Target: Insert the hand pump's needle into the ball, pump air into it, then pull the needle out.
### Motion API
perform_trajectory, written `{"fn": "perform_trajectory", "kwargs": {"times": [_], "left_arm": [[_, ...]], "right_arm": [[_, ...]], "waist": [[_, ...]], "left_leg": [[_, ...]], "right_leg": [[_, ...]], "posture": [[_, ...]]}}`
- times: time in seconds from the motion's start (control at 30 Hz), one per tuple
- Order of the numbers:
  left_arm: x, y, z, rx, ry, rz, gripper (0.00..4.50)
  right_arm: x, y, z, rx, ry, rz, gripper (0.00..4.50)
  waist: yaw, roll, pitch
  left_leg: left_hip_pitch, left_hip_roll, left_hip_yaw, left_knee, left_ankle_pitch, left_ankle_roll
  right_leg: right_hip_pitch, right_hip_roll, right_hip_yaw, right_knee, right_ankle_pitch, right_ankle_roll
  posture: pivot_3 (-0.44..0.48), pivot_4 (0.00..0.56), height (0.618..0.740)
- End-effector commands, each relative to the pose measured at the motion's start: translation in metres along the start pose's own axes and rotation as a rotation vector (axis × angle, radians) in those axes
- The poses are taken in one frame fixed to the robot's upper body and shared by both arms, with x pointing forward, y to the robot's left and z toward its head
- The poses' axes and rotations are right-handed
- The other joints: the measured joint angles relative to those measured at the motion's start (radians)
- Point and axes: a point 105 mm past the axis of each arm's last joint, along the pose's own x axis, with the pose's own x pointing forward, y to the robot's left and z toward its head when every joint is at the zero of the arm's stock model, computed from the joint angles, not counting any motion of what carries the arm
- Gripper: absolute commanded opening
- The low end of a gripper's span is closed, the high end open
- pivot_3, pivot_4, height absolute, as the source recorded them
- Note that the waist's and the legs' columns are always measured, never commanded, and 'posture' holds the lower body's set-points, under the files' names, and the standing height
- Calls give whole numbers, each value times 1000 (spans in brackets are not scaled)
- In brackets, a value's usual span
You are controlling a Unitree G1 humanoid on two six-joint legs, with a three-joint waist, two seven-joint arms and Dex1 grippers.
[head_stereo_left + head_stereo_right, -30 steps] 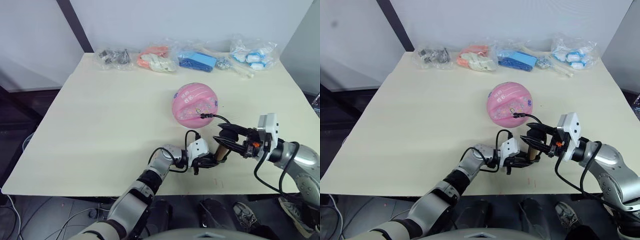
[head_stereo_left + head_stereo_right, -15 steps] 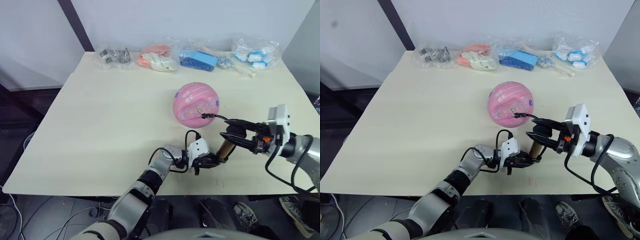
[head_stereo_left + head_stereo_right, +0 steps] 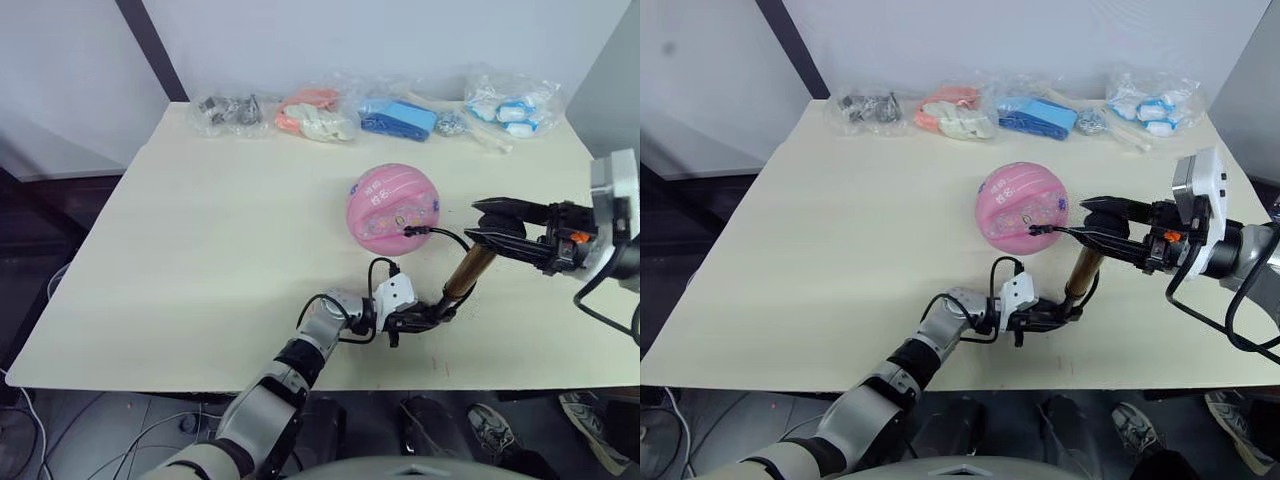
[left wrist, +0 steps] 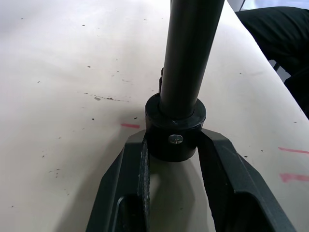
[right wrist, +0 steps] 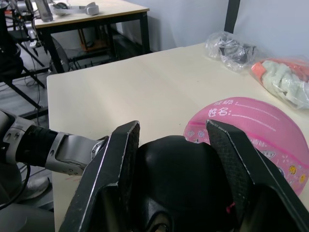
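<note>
A pale cream tabletop (image 3: 200,250) carries a pink ball (image 3: 393,209) resting right of its middle. Beyond the ball, along the far edge, lie four clear plastic bags: dark metal parts (image 3: 228,112), orange-white pieces (image 3: 312,117), blue items (image 3: 398,118) and blue-white items (image 3: 505,108). Nearer than the ball, the pump's (image 3: 461,279) base rests on the surface.

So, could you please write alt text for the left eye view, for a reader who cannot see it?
The right gripper holds the hand pump by its handle while the left gripper clamps its base. The pump's hose runs to the pink ball on a table.
</note>
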Motion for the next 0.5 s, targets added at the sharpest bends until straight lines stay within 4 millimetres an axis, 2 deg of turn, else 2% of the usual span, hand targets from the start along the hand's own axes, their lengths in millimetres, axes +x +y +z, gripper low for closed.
{"fn": "perform_trajectory", "kwargs": {"times": [0.03,0.5], "left_arm": [[-2,-7,-20,-52,58,-17,1043],[-4,-7,-21,-52,60,-20,1043]], "right_arm": [[-15,-6,48,-169,-99,-78,1753],[-18,-6,80,-149,-131,-63,1753]], "waist": [[1,0,0],[1,0,0]], "left_leg": [[-1,0,0,0,0,0],[-5,0,0,0,0,0]], "right_leg": [[-1,0,0,0,0,0],[-5,0,0,0,0,-1]], "posture": [[0,150,740],[0,150,740]]}}
